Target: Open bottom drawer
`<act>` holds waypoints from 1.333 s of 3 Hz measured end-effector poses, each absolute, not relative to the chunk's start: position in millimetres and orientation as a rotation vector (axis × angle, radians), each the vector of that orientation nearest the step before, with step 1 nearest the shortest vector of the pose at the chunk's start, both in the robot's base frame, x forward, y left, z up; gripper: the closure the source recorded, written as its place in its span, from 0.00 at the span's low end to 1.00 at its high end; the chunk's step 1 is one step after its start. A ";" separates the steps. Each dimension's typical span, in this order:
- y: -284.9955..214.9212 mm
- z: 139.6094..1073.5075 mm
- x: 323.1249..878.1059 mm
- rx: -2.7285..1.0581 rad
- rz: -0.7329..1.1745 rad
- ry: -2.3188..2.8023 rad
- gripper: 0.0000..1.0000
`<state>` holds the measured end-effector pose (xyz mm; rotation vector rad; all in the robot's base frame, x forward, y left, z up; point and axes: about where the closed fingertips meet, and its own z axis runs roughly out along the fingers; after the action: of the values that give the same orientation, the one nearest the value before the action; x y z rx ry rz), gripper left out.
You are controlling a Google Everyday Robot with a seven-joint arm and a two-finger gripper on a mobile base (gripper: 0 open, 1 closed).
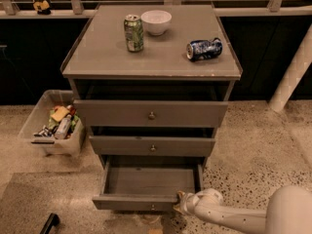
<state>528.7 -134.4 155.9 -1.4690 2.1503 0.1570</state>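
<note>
The bottom drawer (146, 182) of the grey-brown cabinet is pulled out, showing its shallow grey, empty inside. Its slim front (134, 203) carries a small round knob (152, 207). My gripper (181, 204) is at the right end of the drawer front, at its top edge. My white arm (234, 217) reaches in from the lower right. The two drawers above, the middle one (152, 146) and the top one (150, 113), stand slightly out.
On the cabinet top stand a green can (133, 32), a white bowl (156, 22) and a blue can (204, 48) lying on its side. A clear bin (51, 123) of snacks sits on the floor at left. A white post (292, 72) stands at right.
</note>
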 end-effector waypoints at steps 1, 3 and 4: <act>-137.6 151.5 516.3 -1.466 0.163 2.158 1.00; -140.0 152.9 504.9 -1.462 0.166 2.165 1.00; -139.9 156.3 504.3 -1.462 0.166 2.165 1.00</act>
<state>504.3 -139.9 156.3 -1.4624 2.1647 0.1664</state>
